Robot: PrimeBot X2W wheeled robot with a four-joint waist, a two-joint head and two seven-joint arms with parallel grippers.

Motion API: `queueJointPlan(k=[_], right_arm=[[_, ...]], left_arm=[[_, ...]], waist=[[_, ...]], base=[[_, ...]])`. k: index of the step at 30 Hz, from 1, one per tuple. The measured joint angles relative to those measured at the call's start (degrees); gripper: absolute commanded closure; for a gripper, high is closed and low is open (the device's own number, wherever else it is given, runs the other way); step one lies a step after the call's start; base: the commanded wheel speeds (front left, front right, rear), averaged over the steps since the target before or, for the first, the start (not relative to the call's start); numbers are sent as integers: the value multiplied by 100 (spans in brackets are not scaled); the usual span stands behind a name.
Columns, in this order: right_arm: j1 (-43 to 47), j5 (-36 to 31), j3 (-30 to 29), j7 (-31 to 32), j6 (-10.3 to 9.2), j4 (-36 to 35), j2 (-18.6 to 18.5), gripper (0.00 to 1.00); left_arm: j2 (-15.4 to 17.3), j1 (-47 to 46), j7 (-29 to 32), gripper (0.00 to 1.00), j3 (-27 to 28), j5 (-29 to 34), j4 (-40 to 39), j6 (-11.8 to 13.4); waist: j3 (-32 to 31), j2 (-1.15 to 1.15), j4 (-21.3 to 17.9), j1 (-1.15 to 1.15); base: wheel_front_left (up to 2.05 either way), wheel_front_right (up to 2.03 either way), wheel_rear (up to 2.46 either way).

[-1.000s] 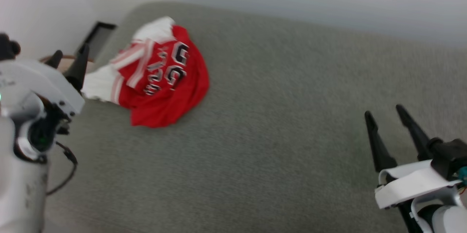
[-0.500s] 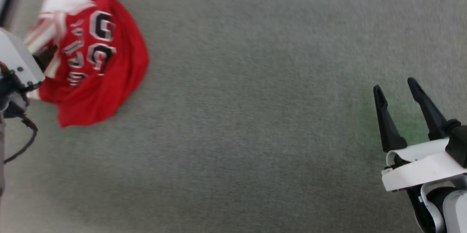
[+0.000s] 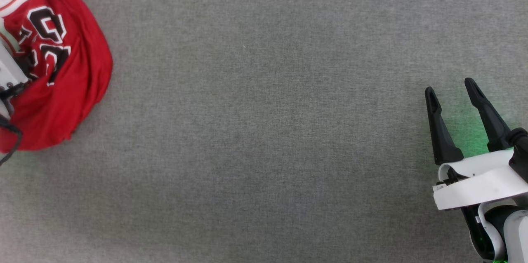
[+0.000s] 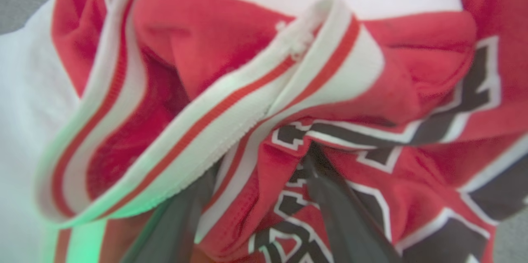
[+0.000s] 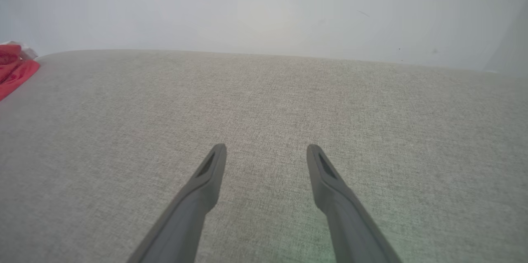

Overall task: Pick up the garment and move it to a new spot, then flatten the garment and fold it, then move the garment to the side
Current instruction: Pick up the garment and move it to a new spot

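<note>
The garment (image 3: 70, 73) lies crumpled at the far left of the head view, a red jersey with black, white-outlined lettering and white striped trim. My left arm's white wrist housing (image 3: 7, 74) sits over its left part. In the left wrist view my left gripper (image 4: 260, 164) is open, its two dark fingers (image 4: 342, 217) spread and pushed into the garment (image 4: 198, 36), with a fold of lettered cloth between them and the tips buried. My right gripper (image 3: 449, 86) hovers open and empty at the lower right, far from the garment (image 5: 14, 71); its own view shows the right gripper (image 5: 267, 149) over bare fabric.
Everything rests on a wide grey fabric-covered surface (image 3: 264, 131). A pale wall (image 5: 264, 7) rises behind its far edge.
The head camera has tilted down, shifting the garment toward the picture's left edge. My left gripper has gone from beside the garment down into its folds. The right gripper has moved down and sideways.
</note>
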Motion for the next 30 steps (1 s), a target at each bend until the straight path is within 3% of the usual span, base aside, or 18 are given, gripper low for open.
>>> queueJointPlan(k=[1,2,3,14,30], right_arm=[[0,0,-1,1,0,8,8,0],[-1,0,-5,1,0,16,18,0],[-1,-1,-5,-1,0,23,32,0],[182,60,-35,-107,0,335,133,0],[762,198,-75,-230,0,719,342,0]], left_arm=[[-11,-46,-27,27,0,-1,101,-5],[-16,-73,-58,85,-26,9,169,-57],[-25,-83,-143,100,-42,31,231,-90],[-78,-166,-547,100,-349,237,558,-425],[333,-632,-782,100,-738,543,-294,-678]], waist=[[-11,0,-10,0],[-30,0,-16,0],[-54,0,-18,0],[-692,0,100,0],[-2073,0,417,0]], base=[[0,0,0],[0,0,0],[0,0,0],[0,0,0],[0,0,0]])
